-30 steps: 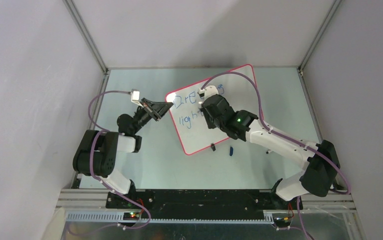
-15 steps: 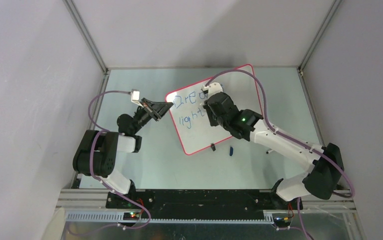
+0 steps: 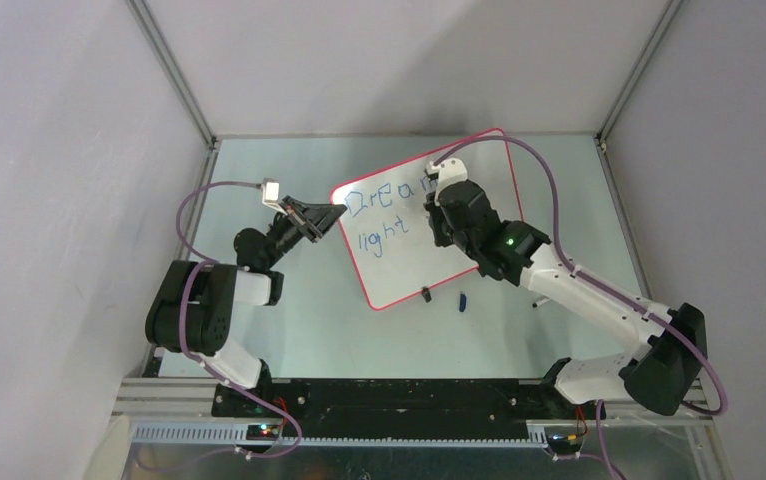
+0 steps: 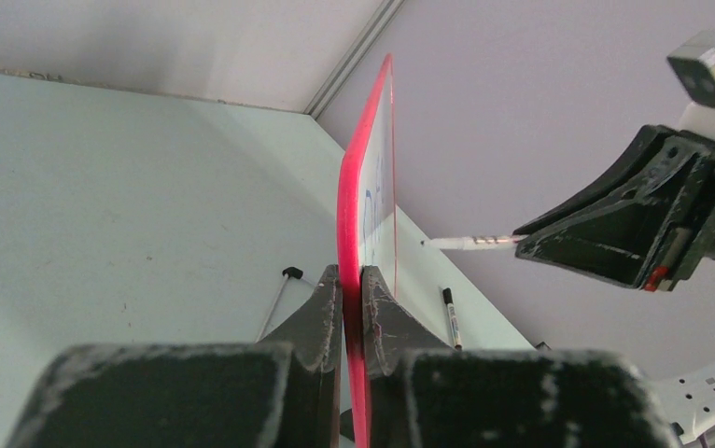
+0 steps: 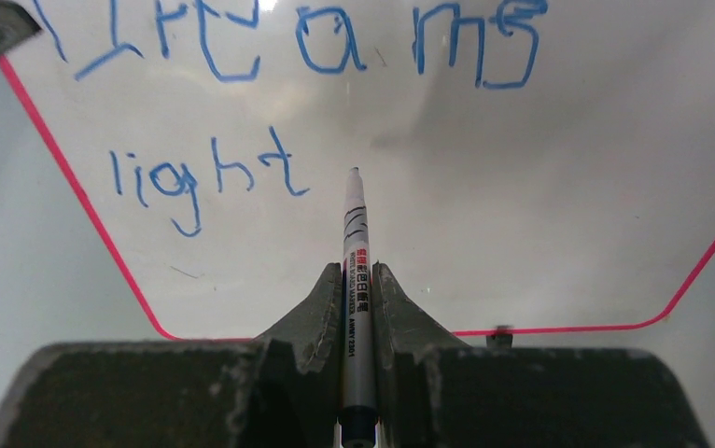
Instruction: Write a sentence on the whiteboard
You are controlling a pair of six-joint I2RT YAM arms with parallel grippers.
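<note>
The whiteboard (image 3: 399, 265), white with a pink rim, stands tilted at the middle of the table. My left gripper (image 3: 331, 215) is shut on its left edge (image 4: 346, 187), one jaw on each face. The sentence (image 5: 335, 42) in blue reads "Dreams", with "light" (image 5: 204, 177) below it. My right gripper (image 5: 357, 273) is shut on a white marker (image 5: 355, 215). The marker's tip points at the board just right of "light". From above, the right gripper (image 3: 439, 205) hides the end of the top word.
A blue cap (image 3: 462, 300) and a second marker (image 4: 450, 317) lie on the table in front of the board. A black clip foot (image 3: 426, 293) sits at the board's lower edge. Grey enclosure walls stand on three sides.
My right arm has swung to the right across the board with the marker, uncovering more of the top word. The left gripper and the board have stayed still.
</note>
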